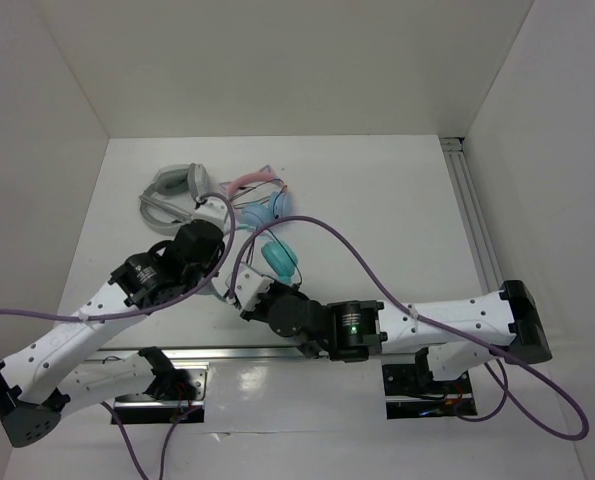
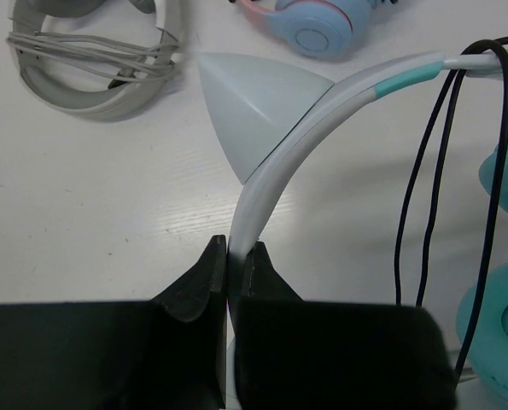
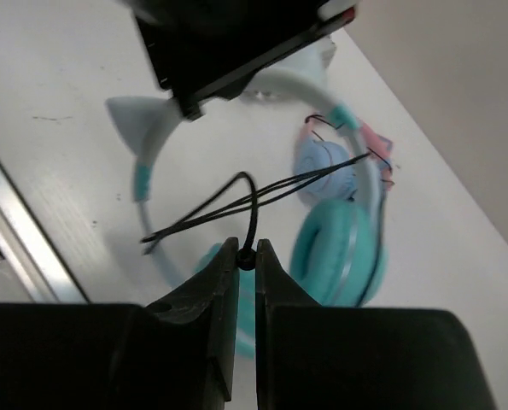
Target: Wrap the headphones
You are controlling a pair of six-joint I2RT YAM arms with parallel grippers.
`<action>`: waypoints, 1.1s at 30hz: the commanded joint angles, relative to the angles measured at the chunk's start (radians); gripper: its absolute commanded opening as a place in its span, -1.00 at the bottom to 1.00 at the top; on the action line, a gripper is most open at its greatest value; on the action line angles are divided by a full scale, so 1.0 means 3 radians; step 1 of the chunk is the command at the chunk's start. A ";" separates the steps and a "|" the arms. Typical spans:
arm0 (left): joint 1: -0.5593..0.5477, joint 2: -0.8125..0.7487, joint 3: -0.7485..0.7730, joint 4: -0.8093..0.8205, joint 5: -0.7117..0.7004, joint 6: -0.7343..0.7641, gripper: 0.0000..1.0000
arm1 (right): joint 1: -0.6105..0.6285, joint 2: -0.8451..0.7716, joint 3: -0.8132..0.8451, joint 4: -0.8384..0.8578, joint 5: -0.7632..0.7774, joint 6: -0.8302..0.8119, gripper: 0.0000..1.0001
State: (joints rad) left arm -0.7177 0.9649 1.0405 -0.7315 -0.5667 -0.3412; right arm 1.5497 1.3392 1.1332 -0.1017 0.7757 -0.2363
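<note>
- White desk (image 1: 377,200) carries everything, and both arms reach in from its near edge toward the middle-left.
- Nearest to that edge, the right end effector (image 3: 246,254) has its black fingers (image 3: 215,282) pressed almost together. It pinches a thin black cable (image 3: 262,192) right at the tips.
- From that pinch, several strands of the cable stretch across toward the teal ear cups.
- Just beyond and to the left, the left end effector (image 2: 234,250) is clamped on the whitish headband (image 2: 279,162), gripping it edge-on between the fingertips.
- The headphones (image 1: 279,258) sit left of the desk's centre, held between the two end effectors, with their teal cups on the right side of the band.
- A pale cat ear (image 2: 254,102) stands out from the headband just past the left grip.
- In the left wrist view, cable strands hang over the band's teal-tipped end.
- Farther back, toward the far-left corner, lies a grey pair (image 1: 172,195) with its own cord wound around its band.
- A pink-banded pair (image 1: 252,183) with light blue cups lies near it, on the side toward the desk's right edge.
</note>
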 commanded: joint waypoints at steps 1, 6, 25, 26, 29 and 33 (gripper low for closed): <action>-0.0251 -0.0117 -0.0063 0.0132 -0.0176 0.0028 -1.00 | -0.0098 -0.0015 0.0191 -0.0152 0.0262 -0.0260 -1.00; -0.0527 -0.0363 -0.0231 0.0050 -0.0177 -0.0008 -1.00 | -0.0349 -0.0107 0.0155 -0.0065 0.0390 -0.0424 -1.00; -0.0640 -0.0599 -0.0262 0.0009 0.0472 0.0176 -1.00 | -0.1024 -0.0066 -0.0106 0.0114 0.0053 -0.0613 -0.86; -0.0640 -0.0563 -0.0262 0.0009 0.0473 0.0176 -1.00 | -0.1024 -0.0036 -0.0076 0.0114 0.0053 -0.0613 -0.86; -0.0640 -0.0394 -0.0232 0.0009 0.0549 0.0207 -1.00 | -0.1100 -0.0005 -0.0004 0.0114 -0.0014 -0.0613 -0.86; -0.0640 -0.0276 -0.0196 0.0009 0.0580 0.0207 -1.00 | -0.1203 0.0056 0.0073 0.0027 -0.0162 -0.0613 -0.62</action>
State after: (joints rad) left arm -0.9039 0.8810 0.9501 -0.7074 -0.4740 -0.3145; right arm 1.2385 1.3483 1.0904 -0.1364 0.6872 -0.4068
